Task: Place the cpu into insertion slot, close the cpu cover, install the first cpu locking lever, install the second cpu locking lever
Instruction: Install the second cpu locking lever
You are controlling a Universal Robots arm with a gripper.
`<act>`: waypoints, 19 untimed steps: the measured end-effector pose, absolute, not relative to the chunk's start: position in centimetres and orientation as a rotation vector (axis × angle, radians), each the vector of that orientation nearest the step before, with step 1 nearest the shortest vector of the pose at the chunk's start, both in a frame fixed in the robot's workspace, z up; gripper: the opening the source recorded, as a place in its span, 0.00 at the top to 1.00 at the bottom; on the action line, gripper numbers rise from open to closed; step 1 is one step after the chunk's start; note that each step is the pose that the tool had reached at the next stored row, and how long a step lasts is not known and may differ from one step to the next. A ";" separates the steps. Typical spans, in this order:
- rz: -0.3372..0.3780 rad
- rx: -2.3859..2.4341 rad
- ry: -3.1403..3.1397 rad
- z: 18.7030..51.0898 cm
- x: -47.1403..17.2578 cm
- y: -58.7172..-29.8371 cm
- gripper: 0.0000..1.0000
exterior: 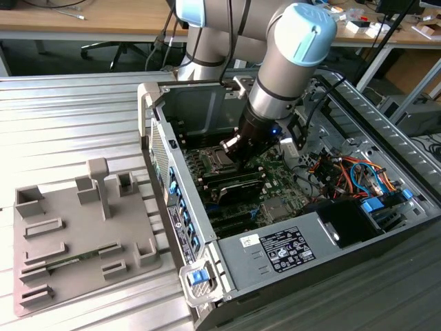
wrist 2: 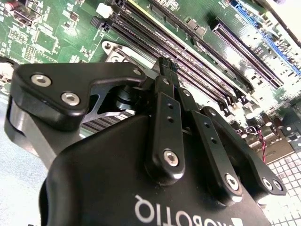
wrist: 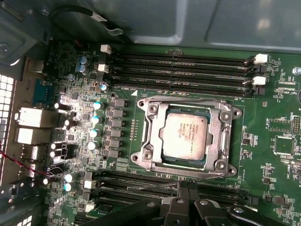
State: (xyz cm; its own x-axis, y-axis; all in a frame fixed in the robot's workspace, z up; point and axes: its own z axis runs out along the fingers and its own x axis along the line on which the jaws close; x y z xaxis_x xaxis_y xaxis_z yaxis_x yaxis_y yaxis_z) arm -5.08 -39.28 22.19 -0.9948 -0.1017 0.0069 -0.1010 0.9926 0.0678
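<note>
Grey-topped cpu [wrist: 184,137] under closed cpu cover [wrist: 225,141], first wrist view.

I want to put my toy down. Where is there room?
The ribbed metal table is bare behind the grey tray, beside the computer case. Inside the case it is crowded: the arm, boards and wires.

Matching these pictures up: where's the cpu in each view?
Exterior view: cpu in the socket, under the arm's wrist.
First wrist view: cpu between rows of memory slots.
Second wrist view: memory slots beyond the claw.
Shared landmark: the memory slots.
</note>
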 end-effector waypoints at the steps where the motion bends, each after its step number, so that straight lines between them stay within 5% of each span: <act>1: -0.106 0.159 -3.125 22.2 -5.1 -39.3 0.89; 19: -0.106 0.159 -3.126 21.9 -6.6 -39.3 0.89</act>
State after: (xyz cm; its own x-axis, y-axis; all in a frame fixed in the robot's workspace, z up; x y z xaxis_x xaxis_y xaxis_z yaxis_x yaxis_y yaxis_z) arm -6.58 -39.28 21.94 -0.9948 -0.1017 0.0068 -0.1010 0.9926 0.0679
